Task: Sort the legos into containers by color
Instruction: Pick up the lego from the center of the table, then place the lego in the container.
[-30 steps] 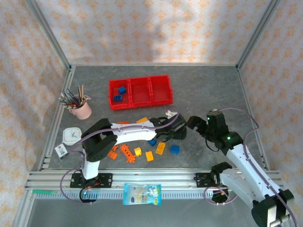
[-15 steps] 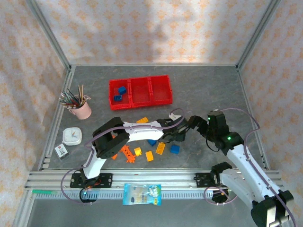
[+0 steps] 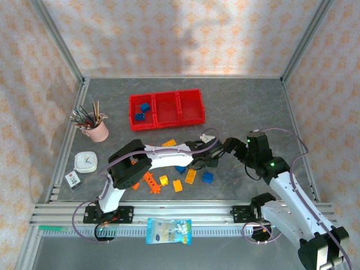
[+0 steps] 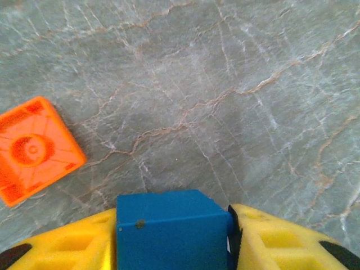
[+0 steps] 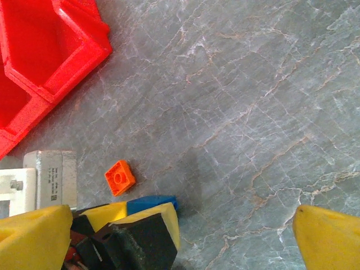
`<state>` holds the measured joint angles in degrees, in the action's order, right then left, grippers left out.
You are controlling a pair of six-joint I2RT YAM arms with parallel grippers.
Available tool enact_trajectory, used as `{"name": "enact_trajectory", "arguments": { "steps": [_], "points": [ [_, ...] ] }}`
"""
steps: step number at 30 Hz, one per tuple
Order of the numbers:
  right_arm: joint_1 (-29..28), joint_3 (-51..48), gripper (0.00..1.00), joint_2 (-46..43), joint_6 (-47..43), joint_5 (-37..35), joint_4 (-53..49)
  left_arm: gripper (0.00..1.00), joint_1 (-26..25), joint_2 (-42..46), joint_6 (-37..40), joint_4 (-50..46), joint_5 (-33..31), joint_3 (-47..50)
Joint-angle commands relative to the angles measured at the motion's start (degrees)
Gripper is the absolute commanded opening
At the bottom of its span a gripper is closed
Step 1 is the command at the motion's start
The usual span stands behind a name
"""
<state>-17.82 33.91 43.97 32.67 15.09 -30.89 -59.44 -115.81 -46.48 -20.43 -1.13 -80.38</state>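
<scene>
Overhead, containers: the containers [image 3: 191, 110] are three red bins joined in a row at the far side of the counter [image 3: 253, 107]. Two blue legos [image 3: 142, 111] lie in the left bin, and the other two bins look bare.
Overhead, loose legos: a scatter of blue, yellow-orange and orange pieces [image 3: 178, 185] sits on the counter near the arm bases, well apart from the bins.
Overhead, left pincer: the left pincer [image 3: 207, 160] reaches low over the right end of that scatter.
Overhead, right pincer: the right pincer [image 3: 232, 147] hangs just beside it with its jaws spread wide and nothing in them.
Left wrist, grip: a blue brick [image 4: 171, 230] sits squarely between the yellow fingers [image 4: 275, 242], which are clamped on its sides. I cannot tell whether it is off the counter.
Left wrist, neighbour: an orange tile [image 4: 34, 149] lies nearby, upside down.
Right wrist, view across: the same blue brick shows between the left pincer's fingers, with the orange tile just beyond and a corner of the bins further off.
Progress: early, by my reckoning. A couple of blues are binned and one more is in hand. No orange or yellow-orange piece is sorted yet, and most of the pile remains.
</scene>
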Motion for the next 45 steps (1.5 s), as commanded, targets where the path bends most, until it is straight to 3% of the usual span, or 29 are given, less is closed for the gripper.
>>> {"name": "enact_trajectory", "arguments": {
  "steps": [1, 13, 24, 32, 45],
  "points": [
    [0.2, 3.6, 1.0, -0.8, -1.8, 1.8, 0.6, 0.46, 0.1, 6.1, 0.6, -1.2, -3.6, 1.3],
    [-2.9, 9.7, 1.0, 6.7, -4.7, 9.8, 9.3, 0.46, 7.7, 22.5, 3.0, -4.5, -12.7, 9.4],
    [-12.8, 13.6, 1.0, 19.8, -3.5, 8.9, 21.4, 0.46, 25.5, 30.1, 9.9, -3.1, -16.4, 14.2],
    [-15.2, 15.8, 1.0, 26.4, -2.9, 8.7, 25.6, 0.45, 38.2, 21.5, 14.5, 1.0, -13.0, 9.7],
    [-15.3, 17.4, 1.0, 30.6, -3.8, 8.4, 26.4, 0.49, 44.7, 2.5, 15.4, 1.3, -15.8, -7.0]
  ]
}}
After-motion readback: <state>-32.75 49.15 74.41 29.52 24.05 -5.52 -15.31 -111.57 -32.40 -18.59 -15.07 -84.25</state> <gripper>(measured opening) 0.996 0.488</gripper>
